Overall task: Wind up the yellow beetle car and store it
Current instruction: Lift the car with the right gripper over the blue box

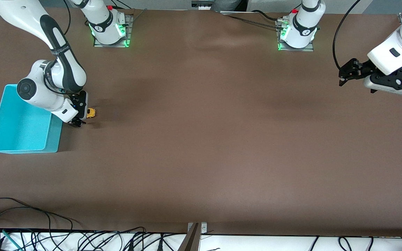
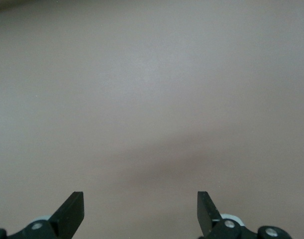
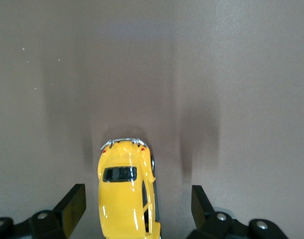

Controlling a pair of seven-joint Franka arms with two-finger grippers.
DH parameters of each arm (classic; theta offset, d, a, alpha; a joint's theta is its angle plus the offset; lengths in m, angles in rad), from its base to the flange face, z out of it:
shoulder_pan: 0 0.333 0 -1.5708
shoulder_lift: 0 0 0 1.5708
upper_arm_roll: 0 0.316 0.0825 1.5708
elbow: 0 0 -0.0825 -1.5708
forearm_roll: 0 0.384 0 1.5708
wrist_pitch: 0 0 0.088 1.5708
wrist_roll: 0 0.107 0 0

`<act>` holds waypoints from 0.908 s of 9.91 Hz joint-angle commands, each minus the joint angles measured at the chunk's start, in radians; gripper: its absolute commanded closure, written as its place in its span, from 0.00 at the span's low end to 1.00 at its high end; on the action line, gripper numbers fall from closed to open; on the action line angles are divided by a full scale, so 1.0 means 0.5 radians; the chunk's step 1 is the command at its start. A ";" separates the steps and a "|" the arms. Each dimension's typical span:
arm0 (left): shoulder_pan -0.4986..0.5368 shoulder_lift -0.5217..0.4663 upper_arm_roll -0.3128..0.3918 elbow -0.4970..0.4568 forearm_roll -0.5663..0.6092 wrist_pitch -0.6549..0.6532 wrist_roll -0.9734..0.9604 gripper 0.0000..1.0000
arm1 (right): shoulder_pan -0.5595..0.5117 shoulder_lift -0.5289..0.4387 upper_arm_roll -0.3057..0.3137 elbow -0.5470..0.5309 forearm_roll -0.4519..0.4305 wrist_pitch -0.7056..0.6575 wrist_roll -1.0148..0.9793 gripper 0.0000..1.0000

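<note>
the yellow beetle car sits on the brown tabletop just beside the turquoise bin, toward the right arm's end. my right tool is down around it: in the right wrist view the car lies between the two fingers, closer to one than the other, with a clear gap on each side, so the jaws stand wide and grip nothing yet. the car's long axis runs straight out from the tool, parallel to the fingers, so i judge a squeeze would take it across its flanks; because it sits off-centre, one finger would likely touch first and nudge it sideways. the right arm is plainly the nearer one. my left tool waits high over the tabletop at the left arm's end, well apart from the car, jaws wide with nothing between them. by count i see one car, one bin, four arms, and nothing else loose on the tabletop.
</note>
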 commanded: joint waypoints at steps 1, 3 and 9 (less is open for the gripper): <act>-0.024 -0.018 0.012 0.004 0.001 -0.033 -0.024 0.00 | -0.016 0.001 0.010 -0.008 0.054 0.024 -0.063 0.54; -0.027 -0.018 0.012 0.004 0.001 -0.033 -0.021 0.00 | -0.019 0.004 0.010 -0.008 0.054 0.024 -0.063 1.00; -0.030 -0.018 0.012 0.004 0.001 -0.033 -0.021 0.00 | -0.004 -0.210 0.087 0.151 0.176 -0.377 0.145 1.00</act>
